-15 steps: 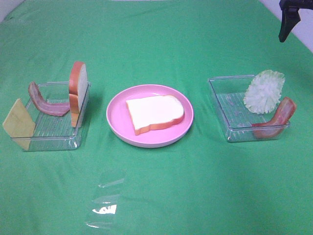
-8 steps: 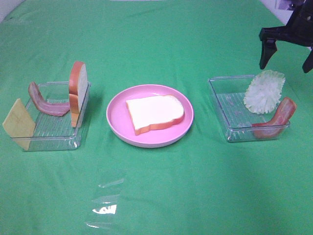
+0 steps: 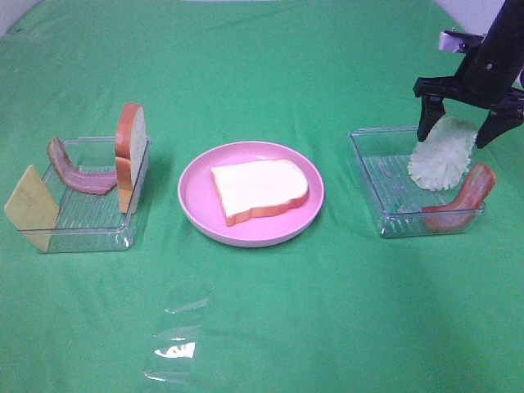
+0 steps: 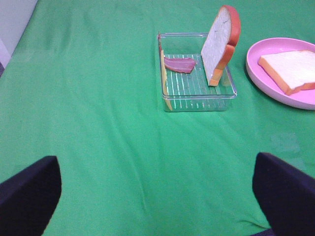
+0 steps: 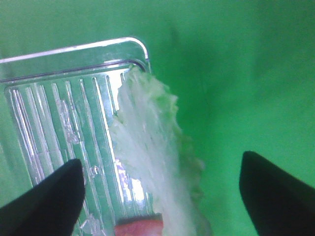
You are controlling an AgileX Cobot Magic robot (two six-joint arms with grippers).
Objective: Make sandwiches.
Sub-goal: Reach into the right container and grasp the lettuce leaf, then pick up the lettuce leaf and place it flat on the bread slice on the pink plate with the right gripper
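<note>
A white bread slice [image 3: 259, 190] lies flat on the round pink plate [image 3: 196, 201]. A second slice [image 3: 129, 155] stands on edge in the left clear tray [image 3: 82, 233], with a bacon strip [image 3: 78, 172] and a yellow cheese square [image 3: 31, 207]; the left wrist view shows this slice [image 4: 222, 44] too. The right tray [image 3: 393, 209] holds the pale green lettuce leaf [image 3: 442, 155] and another bacon strip [image 3: 463, 201]. My right gripper [image 3: 458, 131] is open, its fingers on either side of the lettuce's top [image 5: 152, 147]. My left gripper [image 4: 157, 196] is open over bare cloth.
Green cloth covers the table. A crumpled clear plastic sheet [image 3: 176, 340] lies on it near the front, left of centre. The right tray's rim [image 5: 74, 49] sits just under the right gripper.
My right gripper has come down from the far right corner and now hangs open over the lettuce in the right tray. Nothing else has moved.
</note>
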